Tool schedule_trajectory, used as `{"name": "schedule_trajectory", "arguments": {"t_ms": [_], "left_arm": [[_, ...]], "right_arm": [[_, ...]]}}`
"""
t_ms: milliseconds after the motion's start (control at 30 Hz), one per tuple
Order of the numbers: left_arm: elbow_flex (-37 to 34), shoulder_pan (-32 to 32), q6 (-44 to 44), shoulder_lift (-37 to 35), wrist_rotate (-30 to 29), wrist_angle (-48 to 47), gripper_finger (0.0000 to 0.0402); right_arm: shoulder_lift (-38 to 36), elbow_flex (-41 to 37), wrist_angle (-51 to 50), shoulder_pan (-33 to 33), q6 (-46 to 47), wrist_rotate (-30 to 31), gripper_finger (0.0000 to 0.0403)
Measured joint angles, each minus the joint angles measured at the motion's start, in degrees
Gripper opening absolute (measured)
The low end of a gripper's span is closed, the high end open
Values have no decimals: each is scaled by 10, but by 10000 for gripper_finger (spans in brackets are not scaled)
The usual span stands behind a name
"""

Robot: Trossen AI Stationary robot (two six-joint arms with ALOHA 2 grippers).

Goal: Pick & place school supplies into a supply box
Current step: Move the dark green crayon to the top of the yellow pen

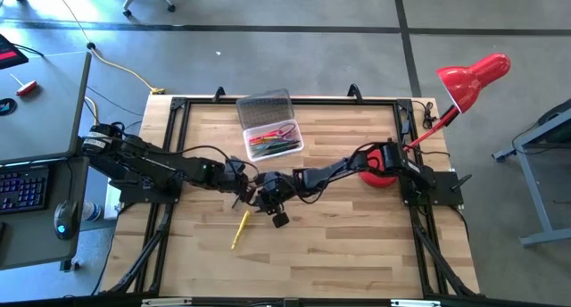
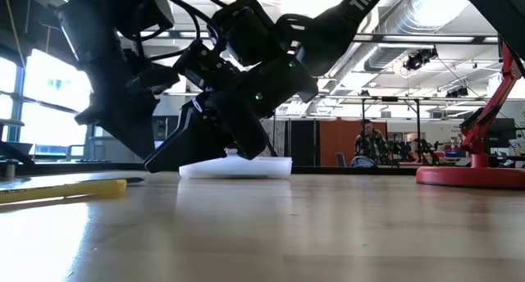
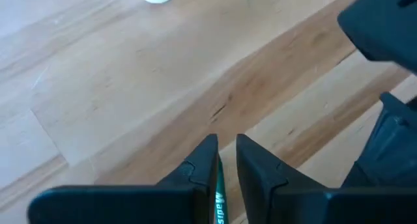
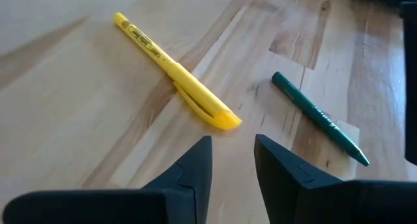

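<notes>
Right wrist view: the right tool (image 4: 232,160) hangs parted and empty over the counter (image 4: 78,107), the yellow pen (image 4: 174,73) just ahead, lying slantwise across its gap, so the right arm looks nearer. A green pen (image 4: 319,118) lies beside. The left tool (image 3: 225,164), slightly parted, straddles that green pen without visibly gripping it. Farther back stands the box (image 1: 268,124), lid open, already holding supplies.

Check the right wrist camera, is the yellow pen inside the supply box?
No, the yellow pen lies on the bare wooden table beside a green pen.
</notes>
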Motion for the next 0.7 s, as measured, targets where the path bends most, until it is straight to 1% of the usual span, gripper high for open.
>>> {"name": "schedule_trajectory", "arguments": {"t_ms": [133,233,300,333,500,700], "left_arm": [[0,-2,-5,0,-4,0,89],[0,-5,-30,0,27,-1,81],[0,-18,-44,0,47,-5,76],[0,-26,-47,0,48,-5,74],[0,-70,-80,3,22,-7,70],[1,-105,-98,42,-31,-28,69]], "right_arm": [[0,0,-1,0,9,0,94],[0,0,-5,0,9,0,94],[0,0,-6,0,10,0,94],[0,0,-7,0,10,0,94],[0,0,-7,0,10,0,94],[0,0,-11,0,10,0,94]]}}
